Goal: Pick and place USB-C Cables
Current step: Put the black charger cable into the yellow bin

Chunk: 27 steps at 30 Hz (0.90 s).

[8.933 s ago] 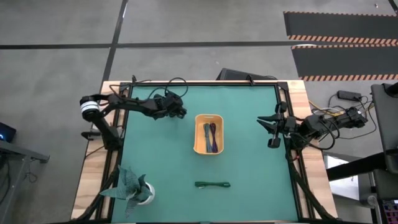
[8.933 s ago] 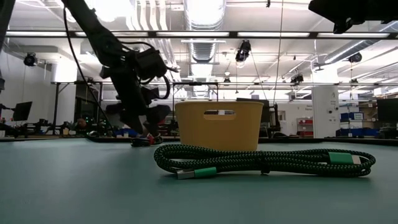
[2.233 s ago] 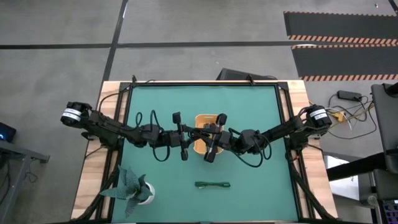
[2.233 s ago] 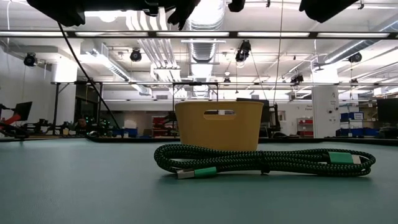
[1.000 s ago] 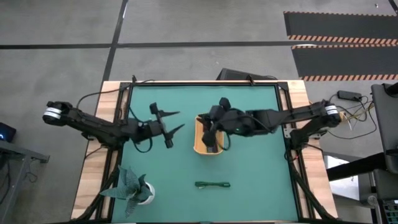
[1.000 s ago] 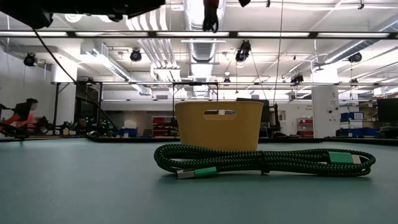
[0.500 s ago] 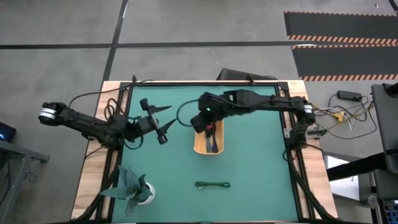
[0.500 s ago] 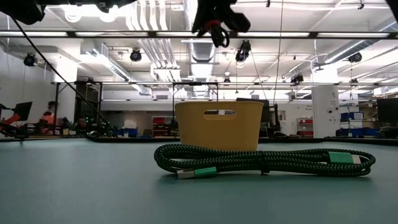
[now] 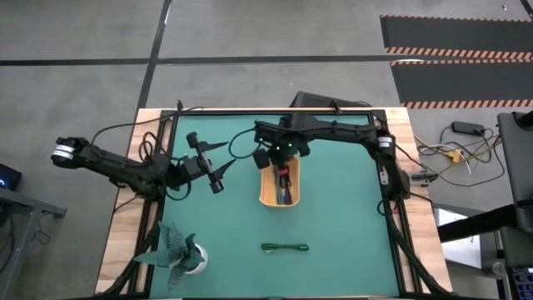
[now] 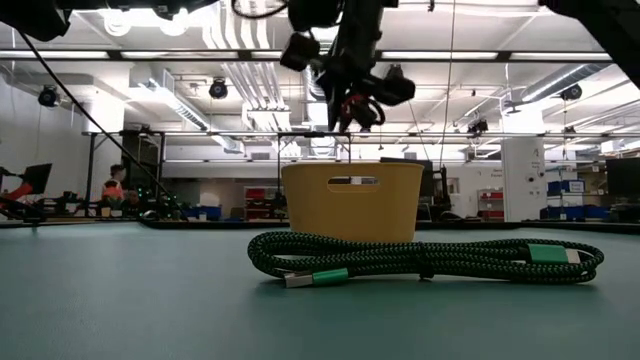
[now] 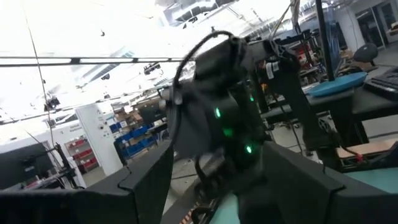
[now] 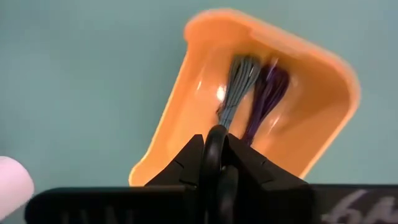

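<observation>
My right gripper [image 9: 281,160] [image 10: 352,95] hangs over the far end of the orange tray [image 9: 265,197] [image 10: 350,205], shut on the red-and-black cable [image 10: 357,108]. The light blue cable [image 12: 239,84] and the purple cable [image 12: 268,93] lie inside the tray. The dark green cable [image 9: 284,247] [image 10: 420,258] lies flat on the mat near the table's near edge. My left gripper [image 9: 216,165] is open in the air left of the tray and holds nothing. My right gripper pinches a black loop of the red-and-black cable [image 12: 214,142] between its two fingers, coming from above and pointing down. The bundle hangs below the fingers [image 10: 345,75], lifted clear, above the tray's rim [image 10: 350,166].
A teal folded-paper plant in a white pot [image 9: 176,250] stands at the near left corner. Black wires trail from both arms along the far edge. The green mat [image 9: 350,217] lies open to the right of the tray. People move in the room behind [image 10: 115,185].
My right arm has swung round and now reaches along the far edge. Its gripper, now shut on the red-and-black cable, has shifted toward the tray's far end and shows lower in the low view. My left gripper has drawn back toward the table's left edge, still open.
</observation>
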Tool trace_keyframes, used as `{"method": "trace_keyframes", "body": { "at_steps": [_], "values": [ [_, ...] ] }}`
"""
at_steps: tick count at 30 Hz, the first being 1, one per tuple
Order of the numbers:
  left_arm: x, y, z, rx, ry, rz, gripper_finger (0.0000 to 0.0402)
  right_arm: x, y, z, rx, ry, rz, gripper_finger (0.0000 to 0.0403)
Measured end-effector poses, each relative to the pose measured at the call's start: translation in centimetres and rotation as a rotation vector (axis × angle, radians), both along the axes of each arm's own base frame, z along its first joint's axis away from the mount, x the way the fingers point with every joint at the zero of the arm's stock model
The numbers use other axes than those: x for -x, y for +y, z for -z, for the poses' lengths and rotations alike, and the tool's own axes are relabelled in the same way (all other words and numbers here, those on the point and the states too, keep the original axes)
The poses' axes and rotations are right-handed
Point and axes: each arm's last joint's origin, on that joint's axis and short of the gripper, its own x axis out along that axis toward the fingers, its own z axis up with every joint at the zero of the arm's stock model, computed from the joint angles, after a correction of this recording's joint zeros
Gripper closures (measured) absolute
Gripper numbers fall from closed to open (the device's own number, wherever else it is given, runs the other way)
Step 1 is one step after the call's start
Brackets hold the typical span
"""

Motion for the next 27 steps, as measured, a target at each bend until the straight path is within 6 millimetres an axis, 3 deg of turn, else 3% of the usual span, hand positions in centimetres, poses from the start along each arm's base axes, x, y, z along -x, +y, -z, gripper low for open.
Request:
{"method": "trace_keyframes", "body": {
  "at_steps": [13, 27],
  "values": [
    [0.9, 0.1, -0.2, -0.047, -0.006, -0.018, 0.0171, -1.7, -0.3, 4.4, -0.038, 0.109, 0.072, 0.0365],
    [3.5, 0.6, -0.9, -0.025, -0.101, -0.018, 0.0171, -2.4, -0.1, 6.4, -0.016, 0.162, 0.13, 0.0362]
  ]
}}
